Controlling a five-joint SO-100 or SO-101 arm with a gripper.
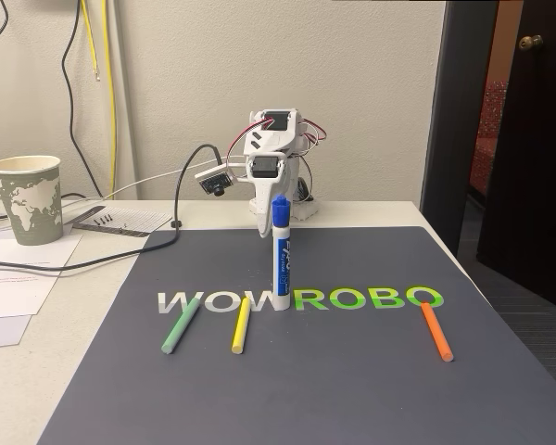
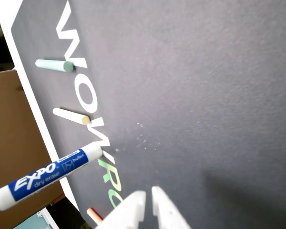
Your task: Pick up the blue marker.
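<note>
Wrist view: tool seemingly closed, behind upright blue marker.

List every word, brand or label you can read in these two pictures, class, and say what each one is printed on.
"WOWROBO": large letters, grey then green, across the dark mat.
"EXPO": brand on the blue marker, clear in the wrist view.
"dry erase": smaller lettering under the brand on the same barrel.
Tiny print near the barrel's end: too small to read.
Paper cup: a world map design, no words legible.
Papers beside the cup: print too small to read.
</note>
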